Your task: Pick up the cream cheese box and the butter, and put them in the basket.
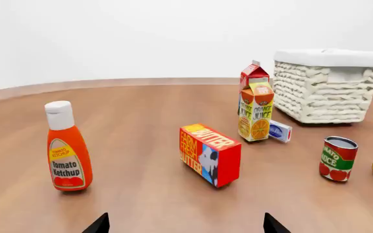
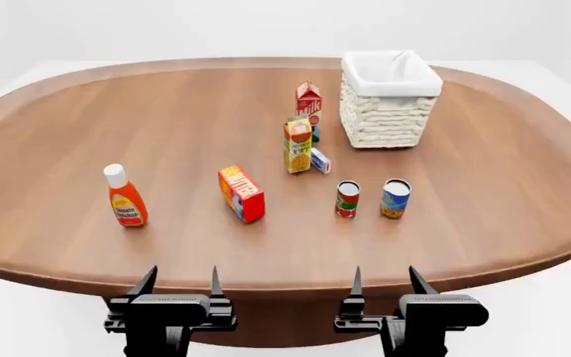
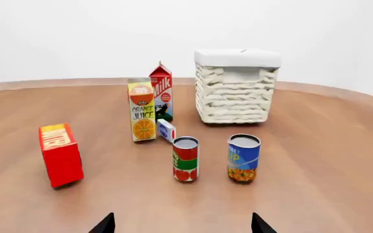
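Note:
The cream cheese box (image 2: 320, 160) is small, white and blue, and lies beside the orange juice carton; it shows in the left wrist view (image 1: 280, 131) and the right wrist view (image 3: 166, 130). The butter (image 2: 241, 193) is a red-orange box near the table's middle, also in both wrist views (image 1: 211, 154) (image 3: 60, 154). The wicker basket (image 2: 389, 111) stands at the back right, also in both wrist views (image 1: 322, 90) (image 3: 235, 92). My left gripper (image 2: 179, 282) and right gripper (image 2: 385, 281) are open and empty at the table's front edge, well short of everything.
An orange juice carton (image 2: 297, 145) and a red milk carton (image 2: 308, 100) stand left of the basket. A tomato can (image 2: 347, 198) and a blue-labelled can (image 2: 395, 198) stand in front of it. A ketchup bottle (image 2: 125, 195) stands at the left.

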Tool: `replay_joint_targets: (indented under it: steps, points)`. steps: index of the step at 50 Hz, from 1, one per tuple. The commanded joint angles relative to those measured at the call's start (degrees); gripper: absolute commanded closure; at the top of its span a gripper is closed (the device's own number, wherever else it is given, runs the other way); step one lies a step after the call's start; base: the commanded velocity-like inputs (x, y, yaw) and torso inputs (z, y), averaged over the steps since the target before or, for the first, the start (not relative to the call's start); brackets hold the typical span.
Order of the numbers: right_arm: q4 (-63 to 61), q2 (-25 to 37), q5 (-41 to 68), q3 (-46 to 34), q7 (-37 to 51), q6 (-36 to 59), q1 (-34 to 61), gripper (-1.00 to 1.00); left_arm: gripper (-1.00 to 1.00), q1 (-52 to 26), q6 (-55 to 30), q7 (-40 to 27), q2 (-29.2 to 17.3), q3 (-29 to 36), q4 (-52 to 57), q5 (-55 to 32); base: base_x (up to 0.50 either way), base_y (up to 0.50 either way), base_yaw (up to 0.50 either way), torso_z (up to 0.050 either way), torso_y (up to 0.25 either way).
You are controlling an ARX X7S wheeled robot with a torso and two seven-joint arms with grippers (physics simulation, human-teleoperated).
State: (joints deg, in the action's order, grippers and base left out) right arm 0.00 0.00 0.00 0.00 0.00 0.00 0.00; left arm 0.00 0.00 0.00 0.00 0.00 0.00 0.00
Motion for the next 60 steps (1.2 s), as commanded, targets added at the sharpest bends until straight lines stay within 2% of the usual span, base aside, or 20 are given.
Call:
replay_joint_targets:
  steps: [1,16,17,18,33,40,41,48,50,52,55,60]
  points:
    - [0.58,0.92,0.89,-1.11,1.07,-0.02,-0.04,-1.00,-1.00,-0.05,0.09,-1.15,-0.87,1.24,-0.49,-0.65,0.00,0.00,0.00,0.000,0.000]
    - [0.50,2.96,2.61,-3.68,4.43,0.54,0.17,-1.00,-1.00,-0.36,-0.82,-4.41,-3.18,4.44,-0.65,-1.24,0.00,0.00,0.00,0.000,0.000]
    - [0.50,2.96,2.61,-3.68,4.43,0.54,0.17,-1.00,-1.00,-0.36,-0.82,-4.41,-3.18,4.44,-0.65,-1.24,0.00,0.00,0.00,0.000,0.000]
    - [0.78,0.70,0.32,-1.02,1.88,0.40,0.11,-1.00,-1.00,-0.48,-0.94,-1.99,-1.11,2.09,-1.17,1.06,0.00,0.00,0.00,0.000,0.000]
    - [0.48,2.83,3.47,-3.92,4.43,1.60,-0.16,-1.00,-1.00,-0.15,-1.37,-4.93,-3.14,4.64,0.18,-0.46,0.00,0.00,0.00,0.000,0.000]
    - [-2.88,3.73,4.93,-3.53,5.58,3.08,0.02,-1.00,-1.00,-0.04,-2.47,-6.02,-4.22,3.73,4.24,-1.86,0.00,0.00,0.00,0.000,0.000]
    - [-11.10,4.58,7.52,0.21,7.22,5.21,1.35,-1.00,-1.00,0.24,-4.99,-7.65,-5.76,0.73,12.83,-1.81,0.00,0.00,0.00,0.000,0.000]
    - [-26.20,6.92,12.93,9.16,11.39,4.56,3.96,-1.00,-1.00,0.86,-9.36,-11.29,-8.60,-7.89,30.57,-4.98,0.00,0.00,0.00,0.000,0.000]
    - [-29.29,6.58,15.36,11.46,11.46,0.50,4.24,-1.00,-1.00,1.39,-10.09,-11.88,-9.24,-9.25,34.32,-5.09,0.00,0.00,0.00,0.000,0.000]
    - [-33.84,7.65,16.36,13.23,12.57,1.14,4.94,-1.00,-1.00,2.16,-9.56,-12.85,-9.94,-11.34,39.09,-4.62,0.00,0.00,0.00,0.000,0.000]
    - [-37.08,8.12,14.90,14.89,14.10,-0.45,5.70,-1.00,-1.00,2.52,-8.59,-14.10,-10.62,-13.14,42.27,-3.14,0.00,0.00,0.00,0.000,0.000]
    - [-38.95,9.06,8.71,12.91,14.32,-2.29,5.83,-1.00,-1.00,2.93,-6.42,-15.02,-11.09,-15.17,44.92,-2.91,0.00,0.00,0.00,0.000,0.000]
